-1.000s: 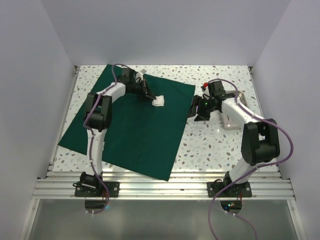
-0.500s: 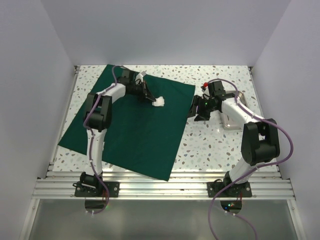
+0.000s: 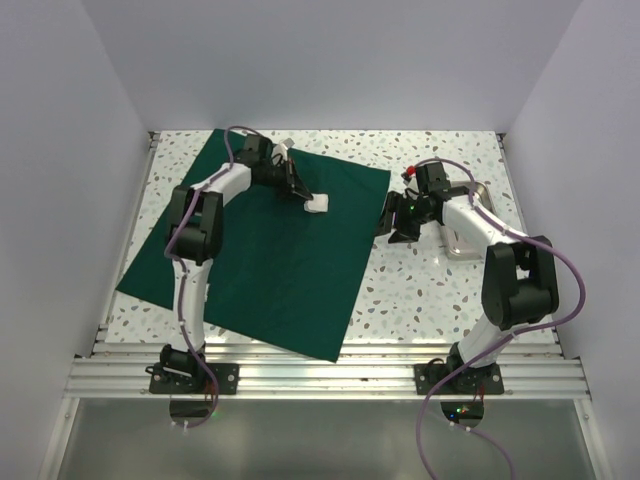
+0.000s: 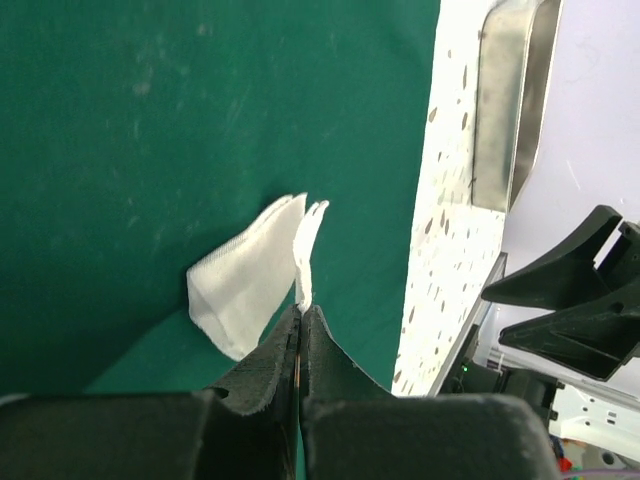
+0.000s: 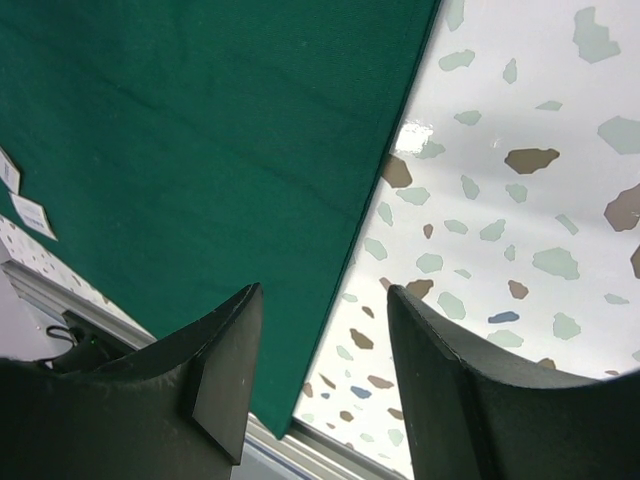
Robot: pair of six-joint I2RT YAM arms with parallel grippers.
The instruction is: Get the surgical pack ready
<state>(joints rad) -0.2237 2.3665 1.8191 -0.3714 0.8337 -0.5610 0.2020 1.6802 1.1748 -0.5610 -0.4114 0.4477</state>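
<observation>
The dark green cloth (image 3: 270, 250) lies spread flat over the left half of the table. A small white gauze pad (image 3: 318, 203) rests on its far part. My left gripper (image 3: 303, 195) is shut on an edge of that gauze pad (image 4: 250, 270), with a thin strip pinched between its tips (image 4: 301, 312). The shiny steel tray (image 3: 465, 243) sits on the bare table to the right, partly under the right arm; the left wrist view shows it as well (image 4: 515, 100). My right gripper (image 3: 388, 222) hovers open above the cloth's right edge (image 5: 395, 170), nothing between its fingers (image 5: 325, 310).
Speckled terrazzo table (image 3: 420, 290) with white walls on three sides. An aluminium rail (image 3: 330, 375) runs along the near edge. Small white labels (image 5: 22, 205) lie on the cloth's near left part.
The right gripper has stayed still. The left gripper and the gauze pad have stayed about where they were.
</observation>
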